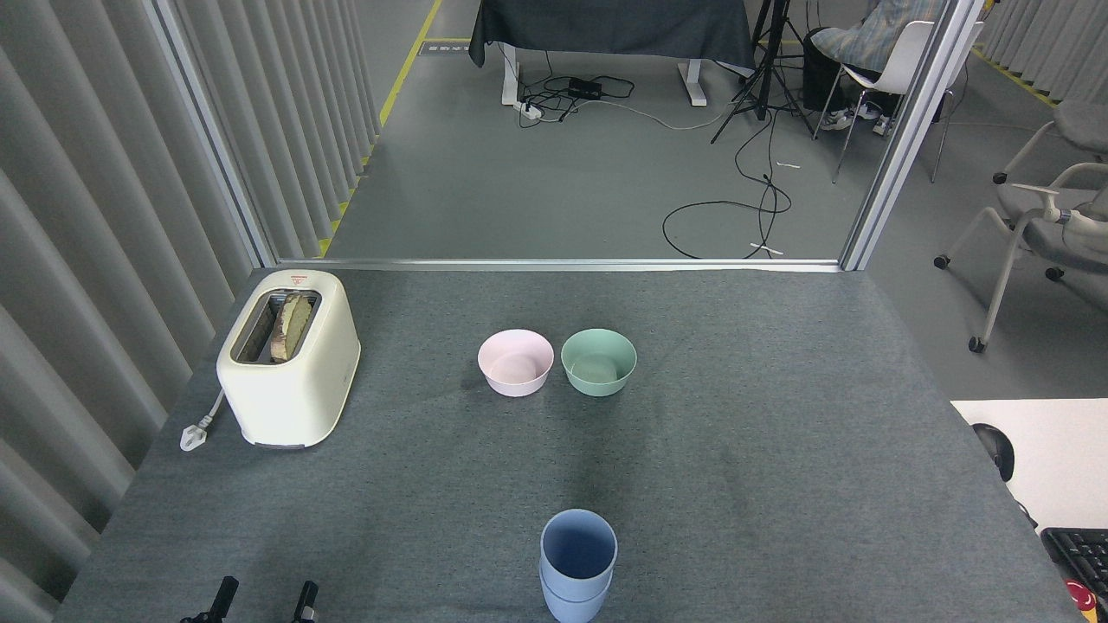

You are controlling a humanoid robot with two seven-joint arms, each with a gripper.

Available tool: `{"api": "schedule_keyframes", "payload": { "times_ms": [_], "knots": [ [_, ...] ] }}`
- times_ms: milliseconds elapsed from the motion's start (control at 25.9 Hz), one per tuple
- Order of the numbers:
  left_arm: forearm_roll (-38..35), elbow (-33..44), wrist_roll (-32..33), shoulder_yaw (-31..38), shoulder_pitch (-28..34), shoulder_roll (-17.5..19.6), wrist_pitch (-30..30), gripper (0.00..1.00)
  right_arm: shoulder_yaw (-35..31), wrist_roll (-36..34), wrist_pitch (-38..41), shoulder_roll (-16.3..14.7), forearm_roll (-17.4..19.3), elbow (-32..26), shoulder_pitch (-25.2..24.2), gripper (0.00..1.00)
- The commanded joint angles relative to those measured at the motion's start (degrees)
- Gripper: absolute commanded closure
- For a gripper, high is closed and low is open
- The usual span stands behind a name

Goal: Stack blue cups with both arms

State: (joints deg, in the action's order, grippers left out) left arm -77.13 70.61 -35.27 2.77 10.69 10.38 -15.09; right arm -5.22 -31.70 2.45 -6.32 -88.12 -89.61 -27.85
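Left gripper point(262, 603) cropped to two fingertips at the bottom edge (jaws apart), lower blue cup point(571, 601) base cut off

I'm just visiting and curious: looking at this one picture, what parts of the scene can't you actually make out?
- Left gripper: only two fingertips show; the head view's bottom edge cuts off the rest.
- Right gripper: out of frame altogether.
- Blue cups: the bottom edge cuts the stack's base; the upper cup hides the lower cup's inside.
- Toaster: its slot hides the lower part of the bread.

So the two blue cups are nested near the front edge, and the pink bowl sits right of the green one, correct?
Not quite. The head view shows the pink bowl left of the green bowl. The blue cups are nested near the front edge, as you say.
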Motion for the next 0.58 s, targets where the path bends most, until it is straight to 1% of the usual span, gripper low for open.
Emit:
{"api": "schedule_keyframes", "payload": {
  "times_ms": [0, 309, 541],
  "knots": [
    [0.0, 2.2, -0.1, 0.1, 2.3, 0.0, 0.0, 0.01, 0.2, -0.2, -0.2, -0.2, 0.1, 0.0, -0.4, 0.0],
    [0.0, 3.8, -0.1, 0.0, 6.3, 0.0, -0.1, 0.01, 1.5, -0.2, -0.3, -0.1, 0.0, 0.0, -0.4, 0.0],
    [0.0, 4.1, -0.9, 0.0, 7.2, 0.0, -0.1, 0.01, 1.7, -0.2, -0.2, 0.0, 0.0, 0.0, -0.3, 0.0]
  ]
}}
